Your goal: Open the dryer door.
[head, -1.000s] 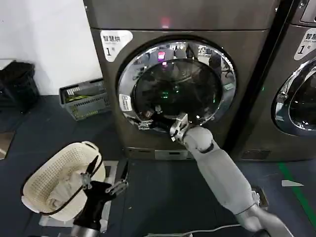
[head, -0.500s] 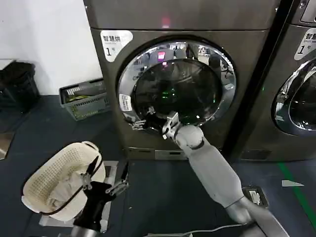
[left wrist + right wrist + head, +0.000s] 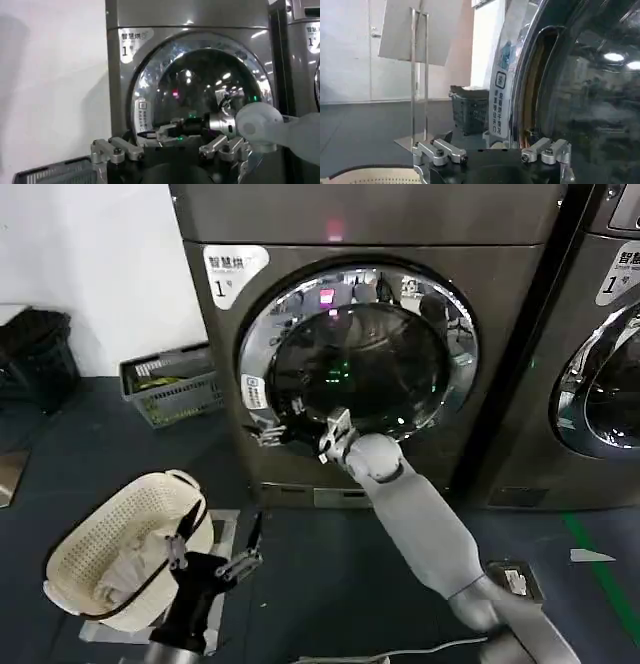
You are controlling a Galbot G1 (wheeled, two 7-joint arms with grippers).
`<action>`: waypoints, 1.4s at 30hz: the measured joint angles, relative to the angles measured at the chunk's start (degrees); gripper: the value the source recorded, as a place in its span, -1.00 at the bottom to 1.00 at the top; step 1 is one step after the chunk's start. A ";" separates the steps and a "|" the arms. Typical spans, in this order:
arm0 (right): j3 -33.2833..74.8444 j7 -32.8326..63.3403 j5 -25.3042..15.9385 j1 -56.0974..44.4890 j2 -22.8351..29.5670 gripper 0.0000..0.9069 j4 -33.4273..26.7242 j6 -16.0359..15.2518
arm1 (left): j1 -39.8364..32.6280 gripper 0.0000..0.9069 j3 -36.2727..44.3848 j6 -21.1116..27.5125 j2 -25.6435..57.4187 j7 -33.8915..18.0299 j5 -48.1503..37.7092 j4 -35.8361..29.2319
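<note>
Door [image 3: 357, 356], the round chrome-ringed porthole on the dryer [image 3: 370, 244], sits directly ahead of the right gripper [image 3: 296, 427], which is up against its lower left rim beside the white label [image 3: 254, 391]. From the right wrist a tan grip recess shows between the ring and the glass; the door is still shut, so the latch looks still closed (a judgement from sight alone). The right gripper's fingers [image 3: 442, 151] are spread, gripping nothing. I expect the door to be rigid and fairly heavy, swinging stiffly on a hinge at the far side; the chrome is smooth and likely slippery and the glass bowl gives no purchase, so the hold belongs at the rim edge by the recess, hooked from behind. Whether a fingertip is actually tucked behind the rim is hard to make out, since the arm covers the contact point from the head and reflections clutter the glass. The left gripper [image 3: 213, 546] waits low beside a basket [image 3: 110, 549], fingers apart and empty.
</note>
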 joint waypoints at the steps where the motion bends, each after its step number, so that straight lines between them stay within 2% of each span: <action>1: -0.12 -0.01 0.00 0.09 0.10 1.00 -0.09 -0.04 | 0.01 1.00 0.00 0.00 -0.01 0.00 0.00 0.00; 11: -0.34 -1.85 1.89 -0.40 -0.02 1.00 0.95 -1.35 | -0.21 1.00 0.00 0.10 0.15 0.00 -0.15 0.10; 21: -0.45 -6.31 1.89 -1.62 -1.62 1.00 5.11 -3.07 | -0.66 1.00 -0.31 0.80 0.60 -0.15 -0.59 0.18; 26: -0.27 -8.92 3.63 -2.24 -2.97 1.00 7.57 -3.14 | -0.83 1.00 -1.47 1.50 0.80 -0.28 -0.87 0.23; 32: 0.15 -11.40 4.37 -3.19 -4.12 1.00 9.96 -3.11 | -0.72 1.00 -4.73 3.38 1.25 0.65 -2.30 -1.11; 42: 0.66 -16.66 6.10 -4.38 -6.24 1.00 13.35 -2.81 | -3.24 1.00 -12.80 9.31 2.84 -1.84 -6.48 -2.68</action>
